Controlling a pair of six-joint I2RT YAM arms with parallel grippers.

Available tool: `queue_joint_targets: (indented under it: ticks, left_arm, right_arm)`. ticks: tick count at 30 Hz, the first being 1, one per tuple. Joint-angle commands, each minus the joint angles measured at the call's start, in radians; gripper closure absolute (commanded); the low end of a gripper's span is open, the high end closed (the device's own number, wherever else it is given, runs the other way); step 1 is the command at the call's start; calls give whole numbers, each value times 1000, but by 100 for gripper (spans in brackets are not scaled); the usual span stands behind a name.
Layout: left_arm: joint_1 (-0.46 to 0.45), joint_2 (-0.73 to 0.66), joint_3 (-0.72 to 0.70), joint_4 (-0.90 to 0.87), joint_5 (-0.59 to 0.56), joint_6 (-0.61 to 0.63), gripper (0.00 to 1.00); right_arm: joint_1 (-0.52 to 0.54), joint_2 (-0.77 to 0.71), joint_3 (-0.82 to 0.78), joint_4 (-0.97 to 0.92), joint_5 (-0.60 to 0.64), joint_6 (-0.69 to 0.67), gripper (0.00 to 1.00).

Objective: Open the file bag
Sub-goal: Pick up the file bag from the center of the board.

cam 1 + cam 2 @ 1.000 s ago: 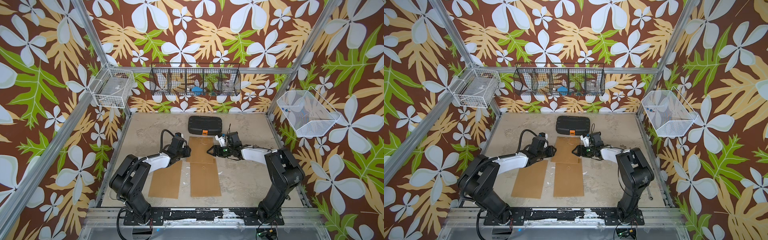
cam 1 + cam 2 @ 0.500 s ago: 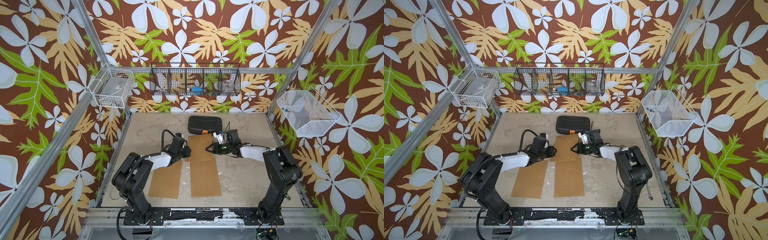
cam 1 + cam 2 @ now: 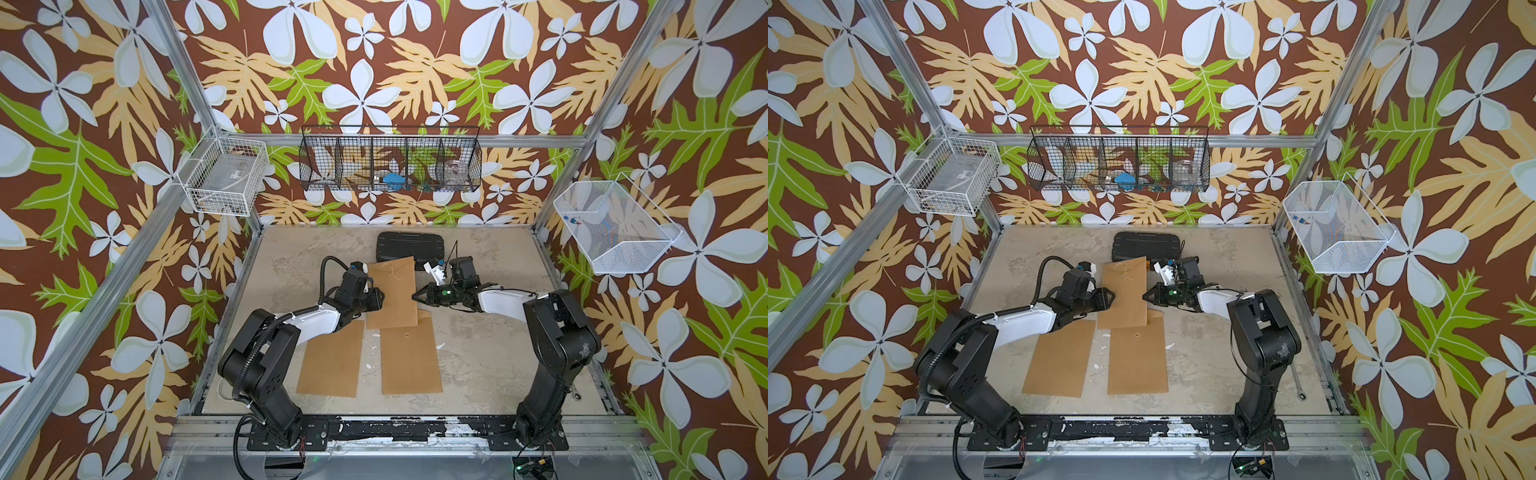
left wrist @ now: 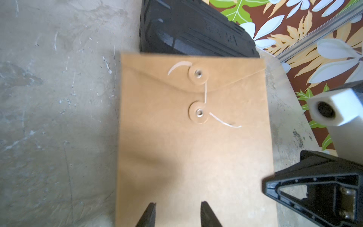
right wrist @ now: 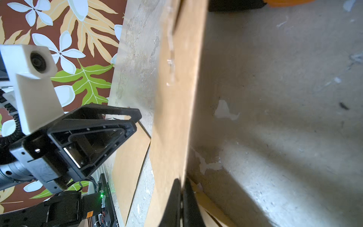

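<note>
Above tabletop, left claw spread apart over near-left part of file bag, right claw clamped on its right edge. Lengthwise near to far; string tie at far end, near black case, straight ahead of left claw.

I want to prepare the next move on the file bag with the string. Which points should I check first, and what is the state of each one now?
1. Grip: the right gripper is shut on the edge of the file bag: ok.
2. Free hand: the left gripper is open above the bag: ok.
3. Left gripper touching the bag: cannot tell.
4. The string off the buttons: not ok, it runs between both.
5. The flap lifted: not ok, it lies shut.
6. Bag clear of the black case: not ok, the flap end covers the case's near edge.
</note>
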Motion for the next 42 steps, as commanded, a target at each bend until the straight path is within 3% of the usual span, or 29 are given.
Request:
queue_joint_targets:
  ticks: [1, 5, 11, 16, 22, 26, 34, 42]
  left_arm:
    - [11, -23, -1, 15, 2, 3, 58]
    - [25, -70, -10, 7, 4, -1, 53]
    - [73, -205, 7, -55, 4, 6, 30]
    - [153, -320, 6, -54, 139, 4, 18]
    - [253, -414, -104, 205, 474, -101, 13]
    - [259, -434, -182, 428, 597, -204, 12]
    - [257, -391, -249, 784, 694, -426, 18]
    - [257, -362, -226, 873, 713, -485, 22]
  right_arm:
    - [1, -14, 1, 9, -1, -13, 100]
    - [1, -37, -2, -1, -4, -22, 100]
    - [1, -113, -17, -22, -26, -32, 100]
    - [1, -226, -21, -89, -53, -64, 100]
    - [1, -391, -25, -179, -100, -98, 100]
    - [1, -490, -32, -209, -150, -98, 100]
    - [1, -611, -48, -235, -218, -96, 100]
    - [2, -650, -66, -219, -243, -87, 100]
